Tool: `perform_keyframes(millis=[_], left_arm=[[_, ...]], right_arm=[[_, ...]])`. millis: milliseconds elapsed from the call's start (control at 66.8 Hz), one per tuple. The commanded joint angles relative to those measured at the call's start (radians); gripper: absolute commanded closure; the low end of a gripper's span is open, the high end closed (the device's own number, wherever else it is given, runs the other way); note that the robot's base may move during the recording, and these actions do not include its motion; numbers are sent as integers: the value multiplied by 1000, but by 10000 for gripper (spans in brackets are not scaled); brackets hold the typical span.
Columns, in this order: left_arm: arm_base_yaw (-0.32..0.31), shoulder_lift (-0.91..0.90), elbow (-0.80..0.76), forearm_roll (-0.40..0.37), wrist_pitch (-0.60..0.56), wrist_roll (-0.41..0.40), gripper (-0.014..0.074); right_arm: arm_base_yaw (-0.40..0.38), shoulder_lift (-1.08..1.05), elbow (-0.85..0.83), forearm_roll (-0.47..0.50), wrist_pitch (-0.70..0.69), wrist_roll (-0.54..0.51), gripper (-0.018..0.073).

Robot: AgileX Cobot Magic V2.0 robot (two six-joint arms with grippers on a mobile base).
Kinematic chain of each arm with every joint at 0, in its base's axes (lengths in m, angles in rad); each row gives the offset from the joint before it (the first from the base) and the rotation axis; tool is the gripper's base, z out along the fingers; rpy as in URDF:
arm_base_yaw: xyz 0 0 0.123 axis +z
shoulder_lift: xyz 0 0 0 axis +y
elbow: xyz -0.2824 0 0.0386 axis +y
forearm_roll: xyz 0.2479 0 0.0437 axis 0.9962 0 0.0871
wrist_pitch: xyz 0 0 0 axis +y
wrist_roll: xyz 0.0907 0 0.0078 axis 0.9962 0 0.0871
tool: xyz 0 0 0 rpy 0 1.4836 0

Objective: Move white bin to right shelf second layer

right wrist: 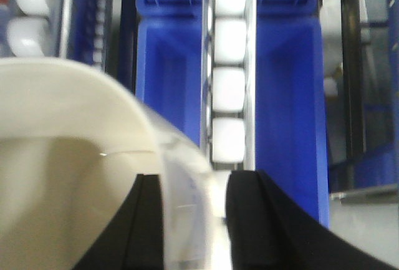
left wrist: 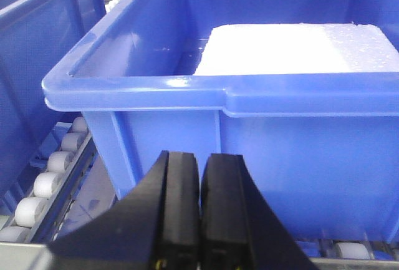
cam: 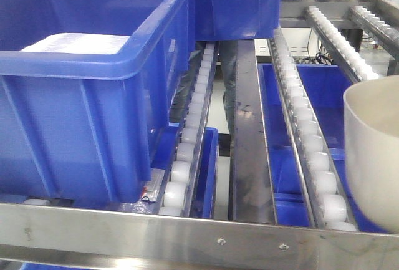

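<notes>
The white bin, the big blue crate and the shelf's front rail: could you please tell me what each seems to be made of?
The white bin looks like glossy cream plastic: smooth, with a soft sheen on its rounded wall. The big blue crate seems moulded plastic, with ribs and a thick shiny rim. The front rail looks like brushed stainless steel, grey and dully reflective, with screws.

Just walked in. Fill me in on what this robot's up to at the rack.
The right gripper is clamped on the rim of the white bin, holding it at the right end of the roller rack's front rail. Whether the bin rests on the rollers can't be told. The left gripper is shut and empty, facing a blue crate holding a white slab.
</notes>
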Motion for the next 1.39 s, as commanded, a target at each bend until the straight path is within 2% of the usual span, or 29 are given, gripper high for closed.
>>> perform_keyframes(millis=[0, 614, 734, 854, 988, 1153, 1378], left_arm=[[-6, -16, 37, 0, -81, -5, 512], [-6, -16, 37, 0, -81, -5, 512], [-6, -16, 37, 0, -81, -5, 512], [-6, -16, 37, 0, -81, -5, 512], [-6, -16, 37, 0, -81, -5, 512], [-6, -16, 37, 0, -81, -5, 512], [-6, -16, 37, 0, -81, -5, 512]], right_arm=[[2, -70, -30, -1, -61, -4, 238], [2, -326, -19, 0, -47, -4, 249], [2, -383, 32, 0, -88, -17, 356], [2, -448, 99, 3, -154, -113, 521], [2, -540, 144, 33, -225, -211, 504], [2, -627, 188, 36, -307, -214, 504], [2, -641, 191, 36, -295, -213, 504]])
